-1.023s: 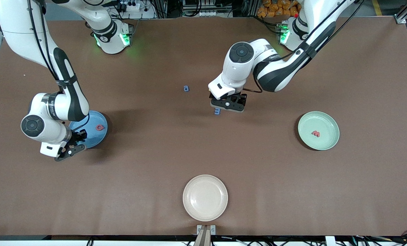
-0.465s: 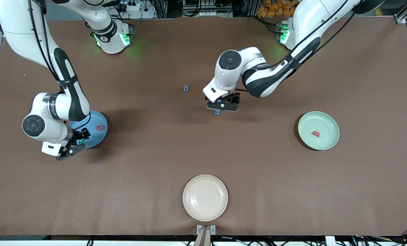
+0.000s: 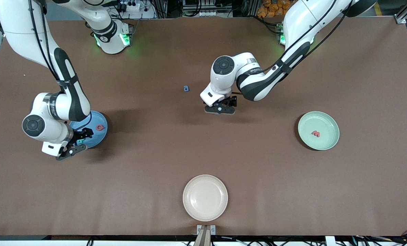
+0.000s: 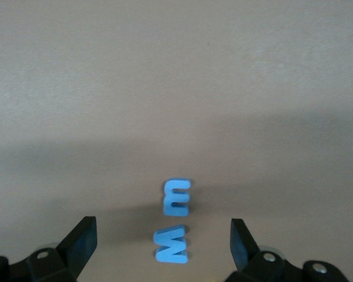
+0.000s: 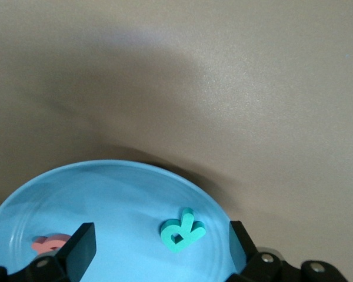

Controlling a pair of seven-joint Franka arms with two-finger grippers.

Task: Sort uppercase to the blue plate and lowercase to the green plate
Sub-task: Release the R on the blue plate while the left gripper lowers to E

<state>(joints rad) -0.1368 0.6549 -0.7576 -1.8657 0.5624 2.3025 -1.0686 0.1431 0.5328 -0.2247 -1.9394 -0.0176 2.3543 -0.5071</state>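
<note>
My left gripper (image 3: 219, 109) hangs open low over two blue letters at mid-table. In the left wrist view the angular uppercase M (image 4: 172, 245) lies between its fingers (image 4: 82, 238), and the rounder lowercase m (image 4: 177, 197) lies just past it. The front view hides both. My right gripper (image 3: 71, 149) stands open over the blue plate (image 3: 95, 119) at the edge nearer the camera. A teal R (image 5: 182, 230) and a red Q (image 3: 100, 128) lie on that plate. The green plate (image 3: 326, 123) holds a red-orange m (image 3: 315, 133). A small blue letter (image 3: 186, 88) lies alone on the table.
A cream plate (image 3: 205, 197) with nothing on it sits near the table's front edge, in the middle. The brown table top (image 3: 148, 153) stretches bare between the three plates.
My right gripper has opened, and the teal R now lies loose on the blue plate. My left gripper has come down toward the right arm's end, covering the blue letters.
</note>
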